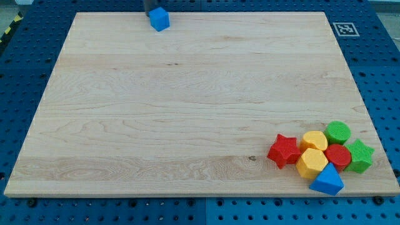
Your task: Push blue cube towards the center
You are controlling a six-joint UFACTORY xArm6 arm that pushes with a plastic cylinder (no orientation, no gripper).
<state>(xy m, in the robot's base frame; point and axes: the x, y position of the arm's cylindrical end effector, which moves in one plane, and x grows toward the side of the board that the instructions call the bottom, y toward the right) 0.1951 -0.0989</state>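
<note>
The blue cube (159,19) sits near the top edge of the wooden board (187,112), left of the middle. My tip (152,11) shows as a dark rod at the view's top edge. It stands just above and to the left of the cube, very close to it or touching it; I cannot tell which.
A cluster of blocks lies at the board's bottom right: a red star (285,150), a yellow heart (314,140), a yellow hexagon (311,164), a red cylinder (338,156), a green cylinder (338,132), a green star (359,155) and a blue triangle (327,182). A black-and-white tag (344,29) marks the top right corner.
</note>
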